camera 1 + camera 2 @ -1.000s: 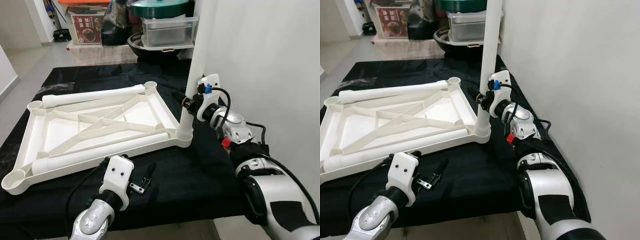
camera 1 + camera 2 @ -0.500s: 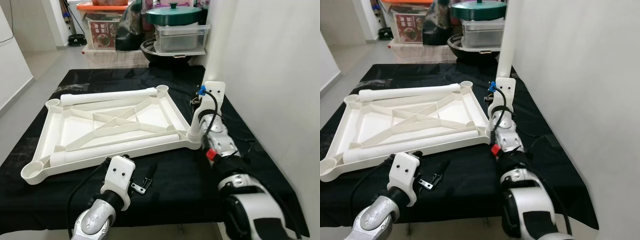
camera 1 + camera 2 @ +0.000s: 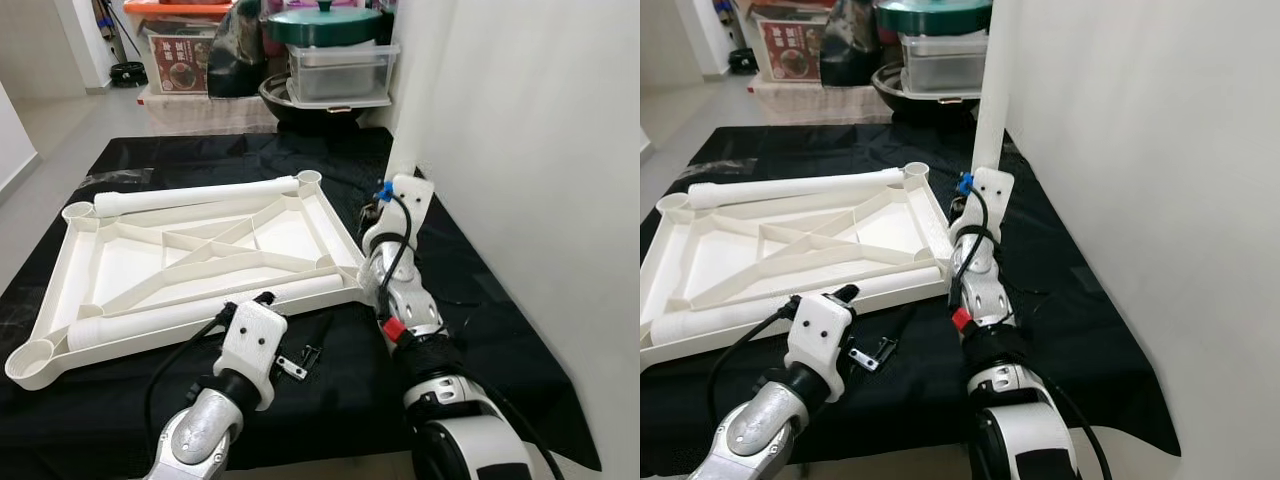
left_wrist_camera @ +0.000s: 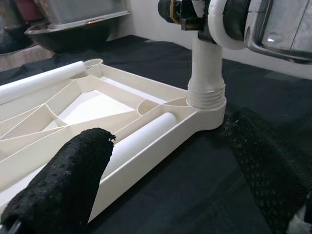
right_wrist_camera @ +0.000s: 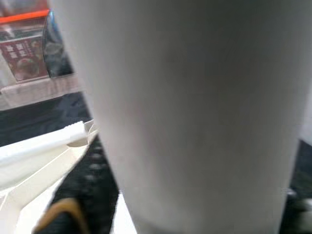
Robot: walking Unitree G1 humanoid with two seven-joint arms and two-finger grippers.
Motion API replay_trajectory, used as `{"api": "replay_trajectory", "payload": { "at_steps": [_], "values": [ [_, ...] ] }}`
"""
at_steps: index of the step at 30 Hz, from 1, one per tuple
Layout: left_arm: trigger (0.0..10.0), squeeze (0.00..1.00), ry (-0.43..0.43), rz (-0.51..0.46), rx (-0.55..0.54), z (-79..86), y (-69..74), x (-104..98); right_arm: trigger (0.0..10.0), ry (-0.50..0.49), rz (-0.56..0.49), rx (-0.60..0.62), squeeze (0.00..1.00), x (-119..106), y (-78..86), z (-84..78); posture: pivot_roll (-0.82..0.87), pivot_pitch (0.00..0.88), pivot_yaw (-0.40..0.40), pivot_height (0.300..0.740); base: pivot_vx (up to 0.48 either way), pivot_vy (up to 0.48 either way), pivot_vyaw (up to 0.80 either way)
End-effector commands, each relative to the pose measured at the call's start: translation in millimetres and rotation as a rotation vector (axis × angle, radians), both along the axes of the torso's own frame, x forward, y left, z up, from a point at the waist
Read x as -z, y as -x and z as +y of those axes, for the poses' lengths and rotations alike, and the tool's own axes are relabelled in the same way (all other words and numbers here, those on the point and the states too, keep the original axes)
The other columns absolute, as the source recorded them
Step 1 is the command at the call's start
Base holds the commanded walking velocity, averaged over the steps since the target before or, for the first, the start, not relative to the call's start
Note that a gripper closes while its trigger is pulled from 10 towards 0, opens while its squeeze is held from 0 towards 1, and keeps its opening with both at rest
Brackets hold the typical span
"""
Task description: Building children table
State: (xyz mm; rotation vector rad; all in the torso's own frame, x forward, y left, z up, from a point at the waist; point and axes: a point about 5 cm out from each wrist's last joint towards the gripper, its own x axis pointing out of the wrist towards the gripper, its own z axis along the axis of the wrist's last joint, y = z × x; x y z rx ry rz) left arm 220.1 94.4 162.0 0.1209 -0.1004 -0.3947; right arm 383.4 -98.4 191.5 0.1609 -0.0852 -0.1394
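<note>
- Tabletop: being kept upside down, ribs up, on the black cloth, its corner sockets facing upward.
- Upright leg: being held standing in the socket at the tabletop's 4 o'clock corner; its threaded collar is being seen seated in the socket in the left wrist view. One leg of four is judged fitted or nearly so.
- Right gripper: being kept closed around the upright leg just above the socket.
- Loose legs: one is lying along the 12 o'clock edge, another along the 6 o'clock edge; both are waiting to be stood up.
- Empty sockets: 10 o'clock, 1 o'clock, 7 o'clock.
- Fourth leg: cannot be located.
- Left gripper: being held at 6 o'clock of the tabletop, fingers spread wide, holding nothing.
</note>
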Motion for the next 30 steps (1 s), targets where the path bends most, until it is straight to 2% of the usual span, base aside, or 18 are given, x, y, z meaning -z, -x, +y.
{"api": "replay_trajectory", "payload": {
  "at_steps": [1, 3, 4, 6, 8, 9, 10, 12, 14, 18, 20, 23, 30],
  "values": [
    [10.0, 0.00, -0.004, -0.001, -0.006, 0.3, 0.6, -1, 10.0, 0.006, -0.020, -0.018, 1.00, -2, 0.5, 3.5, 0.12, 0.036, -0.032, 0.740, 0.000, 0.000, 0.00],
    [10.0, 0.00, -0.003, -0.003, -0.008, 0.3, 0.3, -2, 10.0, 0.034, -0.045, -0.045, 1.00, -4, 2.0, 0.4, 0.12, 0.036, -0.032, 0.740, 0.000, 0.000, 0.00],
    [10.0, 0.00, 0.001, -0.013, -0.010, 0.2, -1.3, -4, 10.0, 0.081, -0.086, -0.141, 0.00, -5, 0.4, -11.4, 0.12, 0.034, -0.034, 0.740, 0.000, 0.000, 0.00],
    [10.0, 0.00, 0.001, -0.013, -0.010, 0.2, -1.3, -4, 10.0, 0.081, -0.086, -0.141, 0.00, -5, 0.4, -11.4, 0.12, 0.034, -0.034, 0.740, 0.000, 0.000, 0.00],
    [10.0, 0.00, 0.000, -0.027, -0.011, 0.0, -3.1, -7, 10.0, 0.169, -0.145, -0.328, 0.00, -9, -0.2, -29.2, 0.12, 0.030, -0.036, 0.740, 0.000, 0.000, 0.00],
    [10.0, 0.00, 0.000, -0.027, -0.011, 0.0, -3.1, -7, 10.0, 0.169, -0.145, -0.328, 0.00, -9, -0.2, -29.2, 0.12, 0.030, -0.036, 0.740, 0.000, 0.000, 0.00],
    [10.0, 0.00, -0.001, -0.029, -0.013, 0.4, -3.5, -7, 10.0, 0.192, -0.147, -0.392, 0.00, -11, -2.6, -38.6, 0.12, 0.026, -0.036, 0.740, 0.000, 0.000, 0.00],
    [10.0, 0.00, -0.005, -0.027, -0.016, 0.9, -3.3, -7, 10.0, 0.203, -0.133, -0.456, 0.00, -12, -5.6, -47.4, 0.12, 0.023, -0.036, 0.740, 0.000, 0.000, 0.00],
    [10.0, 0.00, -0.005, -0.027, -0.016, 0.9, -3.3, -7, 10.0, 0.203, -0.133, -0.456, 0.00, -12, -5.6, -47.4, 0.12, 0.023, -0.036, 0.740, 0.000, 0.000, 0.00],
    [10.0, 0.00, -0.010, -0.031, -0.015, 0.4, -3.5, -8, 10.0, 0.181, -0.101, -0.587, 0.00, -12, -9.3, -49.0, 0.13, 0.018, -0.037, 0.740, 0.000, 0.000, 0.00],
    [10.0, 0.00, -0.010, -0.031, -0.015, 0.4, -3.5, -8, 10.0, 0.181, -0.101, -0.587, 0.00, -12, -9.3, -49.0, 0.13, 0.018, -0.037, 0.740, 0.000, 0.000, 0.00],
    [10.0, 0.00, -0.010, -0.041, -0.014, 0.2, -4.7, -11, 10.0, 0.170, -0.063, -0.797, 0.00, -14, -11.0, -39.0, 0.14, 0.011, -0.040, 0.740, 0.000, 0.000, 0.00],
    [10.0, 0.00, -0.008, -0.054, -0.016, 0.0, -4.9, -15, 10.0, 0.198, -0.052, -0.842, 0.00, -18, -13.9, -32.7, 0.15, 0.005, -0.046, 0.740, 0.000, 0.000, 0.00]
  ]
}}
